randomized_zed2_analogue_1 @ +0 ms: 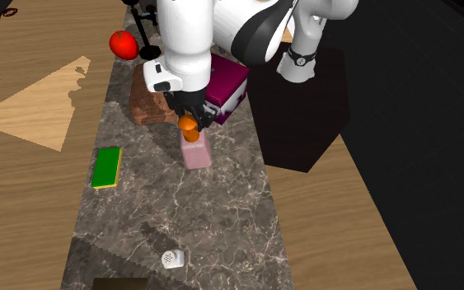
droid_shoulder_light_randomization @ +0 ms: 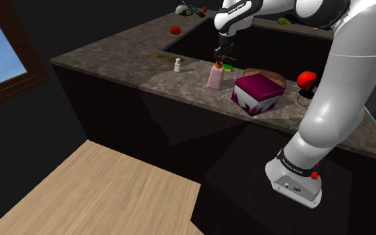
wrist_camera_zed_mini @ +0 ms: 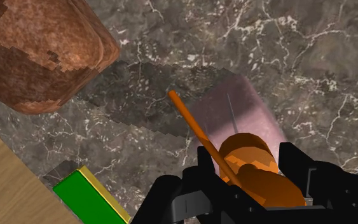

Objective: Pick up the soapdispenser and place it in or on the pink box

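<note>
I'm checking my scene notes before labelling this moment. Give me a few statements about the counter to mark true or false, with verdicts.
1. The soap dispenser stands upright on the counter. True.
2. The dispenser already rests on the pink box. False: it stands on the counter beside the box.
3. The green sponge lies on top of the bread loaf. False: it lies flat on the counter, apart from the loaf.
4. The gripper is down at the dispenser's orange pump. True.
5. A small white shaker stands on the counter, well away from the dispenser. True.
</note>
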`<state>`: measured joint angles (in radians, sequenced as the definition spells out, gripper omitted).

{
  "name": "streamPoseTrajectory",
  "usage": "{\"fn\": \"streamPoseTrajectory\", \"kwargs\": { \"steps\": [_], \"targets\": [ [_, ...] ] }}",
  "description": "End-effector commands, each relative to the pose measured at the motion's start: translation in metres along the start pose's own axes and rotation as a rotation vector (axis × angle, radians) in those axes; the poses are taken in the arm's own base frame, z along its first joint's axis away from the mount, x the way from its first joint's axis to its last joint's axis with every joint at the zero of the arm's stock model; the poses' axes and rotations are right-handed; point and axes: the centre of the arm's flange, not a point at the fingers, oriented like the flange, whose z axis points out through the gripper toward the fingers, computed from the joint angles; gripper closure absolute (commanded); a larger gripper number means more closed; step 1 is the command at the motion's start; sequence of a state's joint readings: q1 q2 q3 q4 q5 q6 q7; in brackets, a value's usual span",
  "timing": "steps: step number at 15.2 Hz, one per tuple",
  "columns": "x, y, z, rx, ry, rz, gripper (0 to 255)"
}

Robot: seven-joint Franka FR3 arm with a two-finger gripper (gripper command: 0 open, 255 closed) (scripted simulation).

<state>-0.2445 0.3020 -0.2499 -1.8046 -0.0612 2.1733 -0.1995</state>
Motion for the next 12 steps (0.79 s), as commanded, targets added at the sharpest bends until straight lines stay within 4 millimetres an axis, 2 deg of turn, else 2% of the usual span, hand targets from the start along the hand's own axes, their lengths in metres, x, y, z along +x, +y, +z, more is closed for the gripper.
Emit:
{"fn": "streamPoseTrajectory", "kwargs": {
  "steps": [1,6,12],
  "targets": [
    [0.000,0.000,0.000,0.000,0.000,0.000,255],
    [0.000,0.000,0.000,0.000,0.000,0.000,255],
    [0.001,0.004,-0.031,0.000,0.000,0.000,255]
  ]
}}
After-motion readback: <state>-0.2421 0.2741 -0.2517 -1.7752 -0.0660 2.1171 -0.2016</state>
